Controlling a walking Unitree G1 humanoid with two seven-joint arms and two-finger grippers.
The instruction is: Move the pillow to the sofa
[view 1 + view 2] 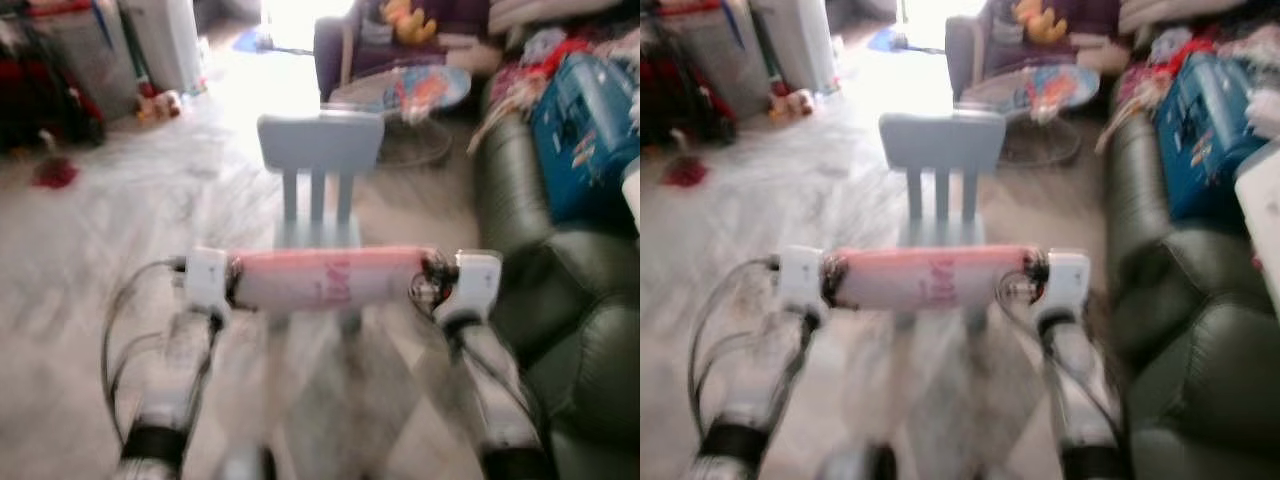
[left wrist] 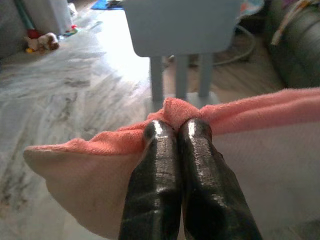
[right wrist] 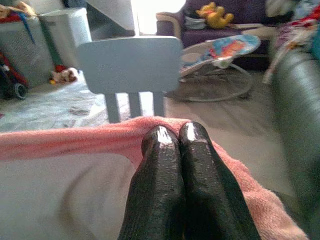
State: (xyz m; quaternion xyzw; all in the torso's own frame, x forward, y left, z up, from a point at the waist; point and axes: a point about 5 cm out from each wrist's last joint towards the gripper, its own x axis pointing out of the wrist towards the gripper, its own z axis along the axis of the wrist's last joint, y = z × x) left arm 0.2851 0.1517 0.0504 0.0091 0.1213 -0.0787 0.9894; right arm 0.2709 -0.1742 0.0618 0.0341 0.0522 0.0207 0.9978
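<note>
Long pink and white terry-cloth pillow point(image 1: 330, 277) held level in mid-air between both arms, above the floor and just in front of a pale blue plastic child's chair point(image 1: 320, 170). Left pincer point(image 2: 176, 131) has its two black fingers pressed together on a pinch of the pillow's pink edge at one end; right pincer point(image 3: 175, 135) clamps the opposite end the same way.

Head views are blurred. Floor: pale grey marbled tile point(image 1: 90, 250). Dark green leather sofa point(image 1: 560, 300) along the right side, near the pillow's right end but not touching it; a blue box point(image 1: 585, 130) and heaped clothes sit on its far part. Beyond the chair, a baby bouncer seat with a colourful print point(image 3: 220, 50), a purple armchair point(image 3: 235, 20) with a yellow plush toy point(image 3: 215, 14). Bright light from a doorway behind.
</note>
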